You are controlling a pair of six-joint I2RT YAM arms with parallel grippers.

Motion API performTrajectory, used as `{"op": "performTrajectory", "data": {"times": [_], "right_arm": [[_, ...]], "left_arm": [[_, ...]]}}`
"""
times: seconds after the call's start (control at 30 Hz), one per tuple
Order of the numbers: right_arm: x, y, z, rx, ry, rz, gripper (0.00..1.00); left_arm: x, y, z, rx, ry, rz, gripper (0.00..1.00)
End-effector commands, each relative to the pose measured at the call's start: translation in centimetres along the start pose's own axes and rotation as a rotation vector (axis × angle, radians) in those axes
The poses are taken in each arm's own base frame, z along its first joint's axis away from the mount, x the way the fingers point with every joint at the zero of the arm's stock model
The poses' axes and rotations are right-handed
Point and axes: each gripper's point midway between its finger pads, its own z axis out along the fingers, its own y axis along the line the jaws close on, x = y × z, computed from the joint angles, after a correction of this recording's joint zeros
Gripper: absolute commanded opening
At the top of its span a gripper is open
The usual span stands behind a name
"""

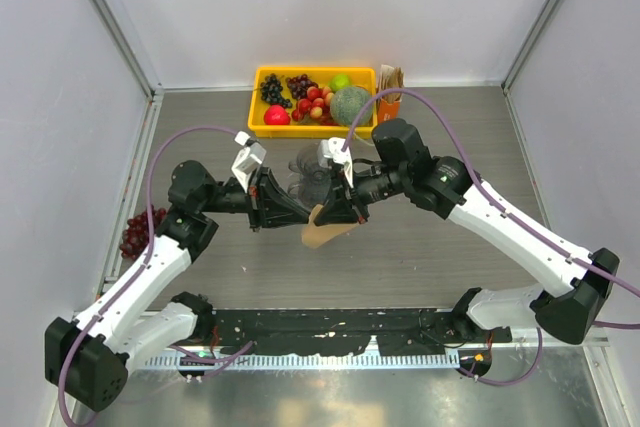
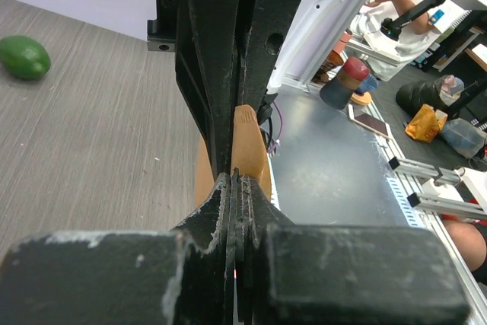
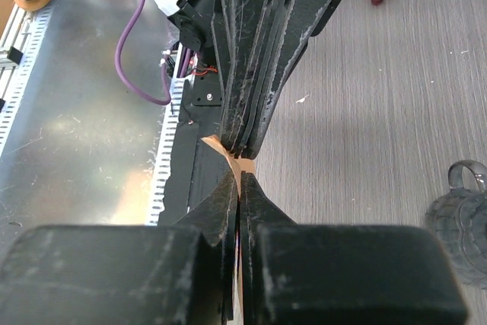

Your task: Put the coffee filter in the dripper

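Observation:
Above the table's middle hangs the coffee filter [image 1: 322, 233], a tan paper, pinched from both sides. My left gripper [image 1: 303, 215] comes in from the left and my right gripper [image 1: 338, 214] from the right, tips nearly meeting. In the left wrist view my left gripper [image 2: 234, 177] is shut with the coffee filter [image 2: 248, 141] showing just past its tips. The right wrist view has my right gripper [image 3: 242, 177] shut on the coffee filter [image 3: 228, 151]. The dripper [image 1: 304, 173], smoky and transparent, stands on the table just behind the grippers; the dripper [image 3: 461, 220] is apart from the paper.
A yellow bin [image 1: 260, 119] of fruit with a green melon [image 1: 350, 105] stands at the back, a bundle of brown papers [image 1: 390, 79] to its right. Red grapes [image 1: 138, 231] lie at the left edge. A green fruit [image 2: 24, 56] lies on the table. A black rail [image 1: 330, 332] runs along the near edge.

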Motion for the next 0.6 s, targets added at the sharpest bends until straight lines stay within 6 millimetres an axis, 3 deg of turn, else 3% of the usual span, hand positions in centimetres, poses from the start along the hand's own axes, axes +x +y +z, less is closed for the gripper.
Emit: {"op": "performTrajectory", "data": {"times": [0.0, 0.3, 0.5, 0.57], "right_arm": [[-2.2, -0.1, -0.2, 0.013, -0.043, -0.046, 0.05], [-1.7, 0.5, -0.8, 0.014, -0.039, -0.085, 0.05], [-0.7, 1.4, -1.5, 0.012, -0.024, -0.127, 0.05], [-0.5, 1.5, -1.5, 0.007, -0.023, -0.136, 0.05]], "left_arm": [[-0.6, -0.3, 0.3, 0.013, -0.011, 0.038, 0.00], [-0.5, 0.1, -0.3, -0.034, 0.016, 0.050, 0.02], [-2.0, -1.0, -1.4, -0.015, -0.022, 0.094, 0.35], [-1.9, -1.2, -1.4, -0.012, -0.021, 0.105, 0.40]]}}
